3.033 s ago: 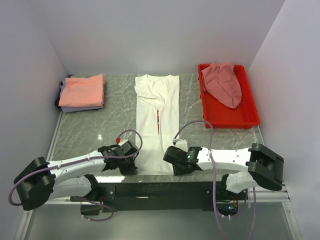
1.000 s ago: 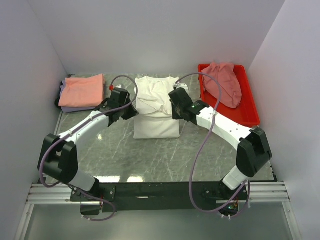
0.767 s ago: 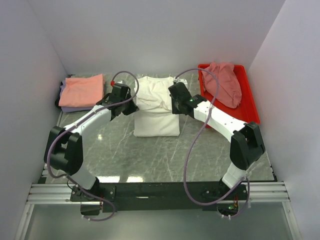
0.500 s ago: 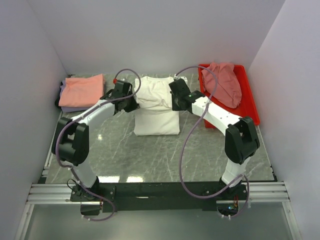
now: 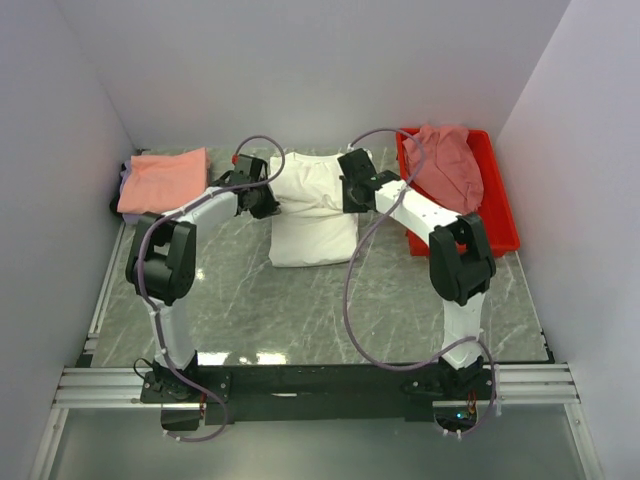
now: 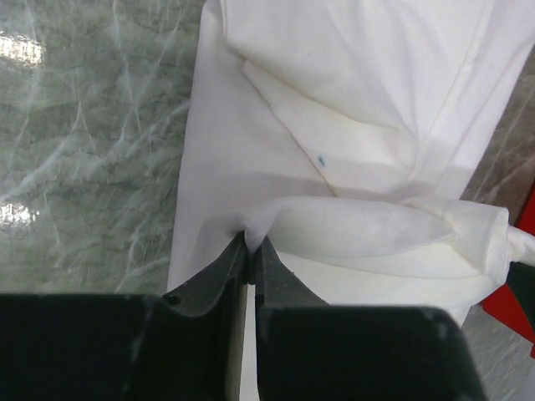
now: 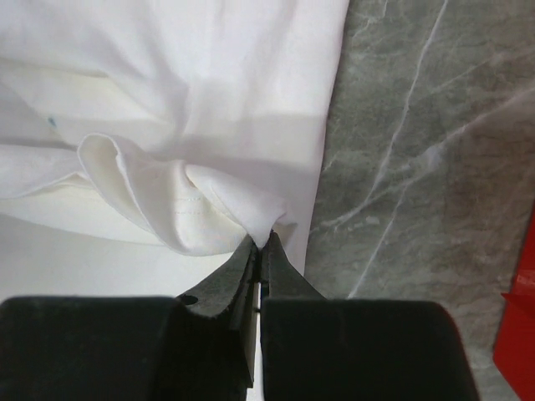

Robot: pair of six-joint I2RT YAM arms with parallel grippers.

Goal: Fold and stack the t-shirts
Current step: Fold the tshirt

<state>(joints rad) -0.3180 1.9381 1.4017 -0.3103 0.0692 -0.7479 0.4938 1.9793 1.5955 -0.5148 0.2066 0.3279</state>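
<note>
The white t-shirt (image 5: 312,210) lies folded over on the marble table, its near hem carried up and back, short of the far end. My left gripper (image 5: 266,200) is shut on the hem's left corner (image 6: 251,224). My right gripper (image 5: 350,196) is shut on the hem's right corner (image 7: 269,225). Both hold the cloth a little above the shirt's upper part (image 6: 359,75). A salmon-orange t-shirt (image 5: 163,180) lies folded on a lavender one (image 5: 160,216) at the far left. A dusty-pink t-shirt (image 5: 447,168) lies crumpled in the red tray (image 5: 495,236).
The red tray stands at the far right of the table, close to my right arm. White walls close the table in on three sides. The grey marble tabletop (image 5: 330,300) shows in front of the white shirt.
Both grippers have carried the white shirt's near hem from the table's front edge up and back toward the far end, folding the shirt in half.
</note>
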